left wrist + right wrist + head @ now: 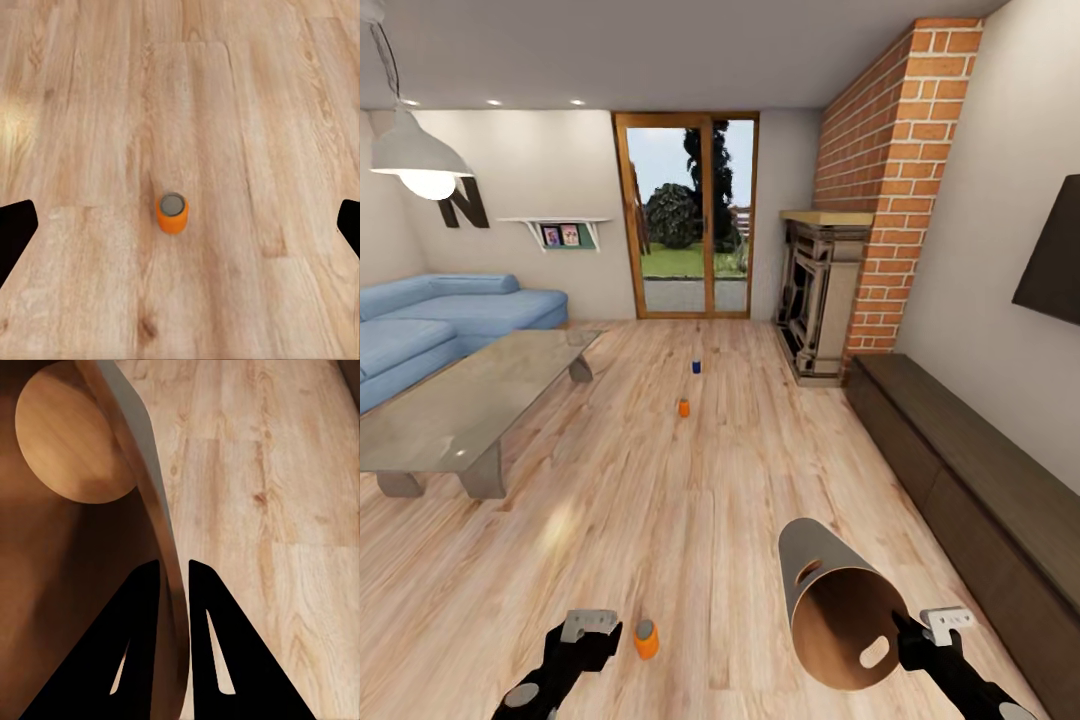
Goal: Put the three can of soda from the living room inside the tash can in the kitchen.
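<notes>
The living room was seen from the head camera, with its wood plank floor point(660, 500), a blue sofa point(440, 320) and a grey low table point(460, 410) at the left, wood-framed glass doors point(685, 215) at the far end, and a brick fireplace point(840, 290) at the right beside a long dark cabinet point(970, 470). The trash can point(838, 610) was held off the floor at the right, tilted on its side with its open mouth turned toward the camera, so that the brown inner wall and an oval cut-out were shown. Its rim was clamped by the right gripper point(905, 632); in the right wrist view the two dark fingers point(142, 637) were closed on the thin wall point(161, 555), one inside and one outside. An orange soda can point(646, 639) stood upright on the floor just beside the left gripper point(600, 640), apart from it. In the left wrist view this can point(172, 213) was seen between the widely parted fingertips point(15, 232), untouched. A second orange can point(684, 407) and a dark blue can point(697, 367) stood farther off on the floor, well apart from the robot and near each other.
</notes>
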Controlling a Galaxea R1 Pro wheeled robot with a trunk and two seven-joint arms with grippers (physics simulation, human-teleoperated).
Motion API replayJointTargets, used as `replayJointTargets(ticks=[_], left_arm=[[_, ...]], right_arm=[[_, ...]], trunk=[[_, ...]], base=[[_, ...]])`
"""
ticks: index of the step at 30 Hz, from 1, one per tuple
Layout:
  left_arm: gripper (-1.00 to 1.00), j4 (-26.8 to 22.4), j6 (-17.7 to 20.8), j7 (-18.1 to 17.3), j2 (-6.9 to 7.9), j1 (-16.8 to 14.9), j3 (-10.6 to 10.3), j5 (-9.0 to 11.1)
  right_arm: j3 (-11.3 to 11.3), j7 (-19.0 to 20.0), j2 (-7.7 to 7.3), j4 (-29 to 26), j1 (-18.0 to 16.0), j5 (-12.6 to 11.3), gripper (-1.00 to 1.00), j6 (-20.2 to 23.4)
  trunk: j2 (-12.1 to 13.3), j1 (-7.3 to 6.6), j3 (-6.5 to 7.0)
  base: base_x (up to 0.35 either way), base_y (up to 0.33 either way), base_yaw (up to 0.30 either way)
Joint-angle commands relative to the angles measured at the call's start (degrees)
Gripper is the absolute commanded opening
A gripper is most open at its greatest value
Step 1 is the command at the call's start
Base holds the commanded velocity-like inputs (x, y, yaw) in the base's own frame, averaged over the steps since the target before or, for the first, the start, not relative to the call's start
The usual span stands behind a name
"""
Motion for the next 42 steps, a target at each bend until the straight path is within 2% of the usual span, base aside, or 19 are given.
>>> replayJointTargets(ticks=[1,2,4,7,8,9,13,19,25,40,41,42], left_arm=[[1.00,-0.23,3.27,-0.02,-0.09,-2.05,0.01,0.04],[1.00,-0.25,6.98,0.01,-0.25,-5.36,0.05,0.07],[1.00,-0.09,9.03,0.01,-0.37,-7.63,0.08,0.05],[1.00,3.75,16.84,0.12,-0.62,-14.72,0.20,0.27],[1.00,4.29,17.88,0.14,-0.71,-15.69,0.22,0.30],[1.00,5.41,20.31,0.14,-1.41,-17.82,0.25,0.38],[1.00,6.72,25.53,-0.62,-3.61,-19.62,0.28,1.18],[1.00,7.38,27.49,-1.17,-3.97,-19.97,0.64,2.09],[1.00,7.41,27.63,-1.06,-3.87,-20.00,0.64,2.17],[1.00,7.18,25.38,-0.90,-3.57,-20.00,1.03,2.77],[1.00,7.03,25.15,-0.90,-3.50,-20.00,1.58,2.79],[1.00,6.95,25.00,-0.91,-3.36,-20.00,3.17,2.79]], right_arm=[[-0.06,0.36,0.01,-0.11,-0.03,-0.51,-1.00,0.04],[-0.06,0.37,-0.01,-0.11,-0.02,-0.51,-1.00,0.04],[-0.06,0.37,-0.02,-0.11,-0.03,-0.50,-1.00,0.04],[-0.06,0.38,0.00,-0.11,-0.04,-0.50,-1.00,0.04],[-0.06,0.38,0.01,-0.11,-0.04,-0.50,-1.00,0.04],[-0.04,0.36,0.03,-0.11,-0.04,-0.51,-1.00,0.04],[-0.03,0.31,0.05,-0.11,-0.03,-0.50,-1.00,0.04],[0.05,0.37,0.05,-0.19,-0.02,-0.57,-1.00,0.04],[1.03,0.38,0.04,-0.20,-0.03,-0.52,-1.00,0.04],[1.61,0.29,0.05,-0.20,-0.02,-0.50,-1.00,0.04],[1.61,0.26,0.05,-0.20,-0.03,-0.50,-1.00,0.04],[1.61,0.26,0.05,-0.20,-0.03,-0.50,-1.00,0.04]], trunk=[[0.00,0.00,0.00],[0.00,0.00,0.00],[0.00,0.00,0.00],[0.00,0.00,0.00],[0.00,0.00,0.00],[0.00,0.00,0.00],[0.00,0.00,0.00],[0.00,0.00,0.00],[0.00,0.00,0.00],[0.00,0.00,0.00],[0.00,0.00,0.00],[0.00,0.00,0.00]], base=[[0.324,0.000,0.000],[0.324,0.000,0.000],[0.324,0.000,0.000],[0.265,0.000,0.000],[0.186,0.000,0.000],[0.100,0.000,0.000],[0.046,0.000,0.000],[0.008,0.000,0.000],[0.001,0.000,0.000],[0.000,0.000,0.000],[0.000,0.000,0.000],[0.000,0.000,0.000]])
